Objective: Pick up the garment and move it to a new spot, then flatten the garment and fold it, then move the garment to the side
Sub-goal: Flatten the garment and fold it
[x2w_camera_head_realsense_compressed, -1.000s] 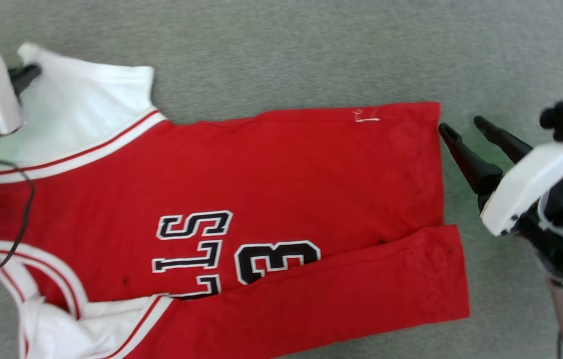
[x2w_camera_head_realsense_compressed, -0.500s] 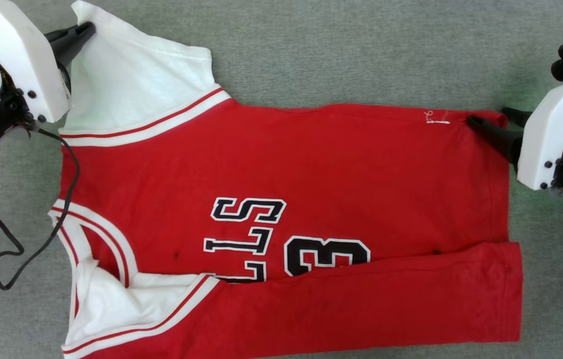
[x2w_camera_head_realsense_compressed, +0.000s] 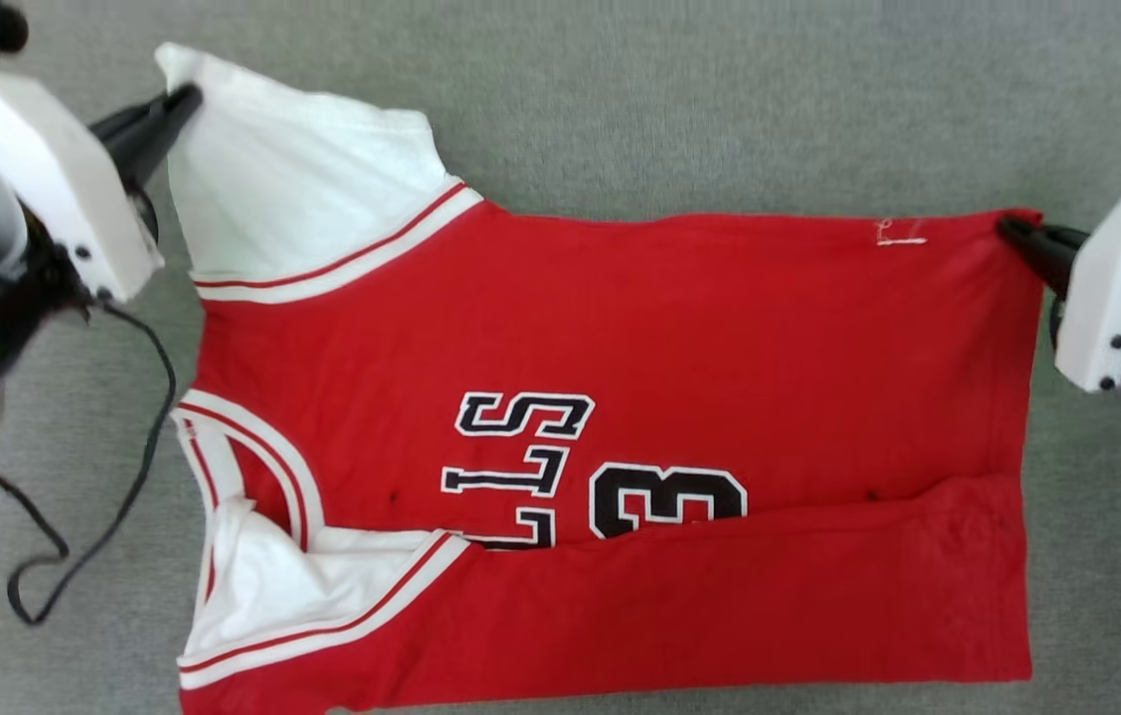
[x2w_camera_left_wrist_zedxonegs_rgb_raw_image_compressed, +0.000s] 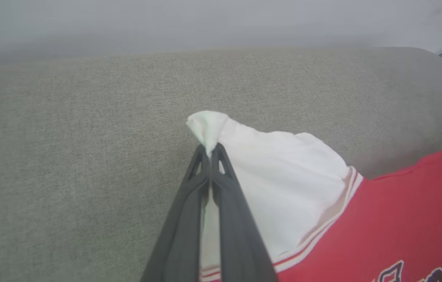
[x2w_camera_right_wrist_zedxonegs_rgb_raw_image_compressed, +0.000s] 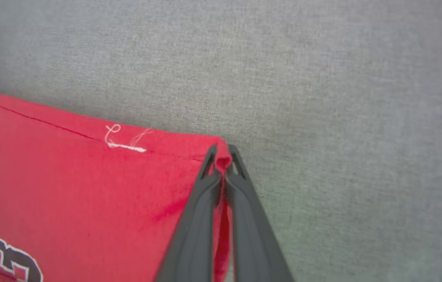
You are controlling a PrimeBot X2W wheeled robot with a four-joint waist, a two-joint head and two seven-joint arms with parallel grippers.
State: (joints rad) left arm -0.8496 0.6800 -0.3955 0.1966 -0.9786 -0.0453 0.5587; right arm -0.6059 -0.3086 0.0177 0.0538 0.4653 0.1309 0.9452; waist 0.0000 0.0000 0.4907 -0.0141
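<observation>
The left gripper and the right gripper each pinch one corner of the one garment.

The left gripper's two dark fingers are squeezed tight on the tip of a white sleeve. The right gripper's two dark fingers are squeezed tight on a red bottom corner, just beside one little loose white thread. The garment is spread out sideways between them on the grey cloth surface. Its near long edge is folded over, so some of the black letters and the number 3 are hidden. It has two white sleeves with red and white stripes, and the near one is tucked at the fold. One black cable hangs by the left arm. In the left wrist view a pale wall stands behind the grey surface.
</observation>
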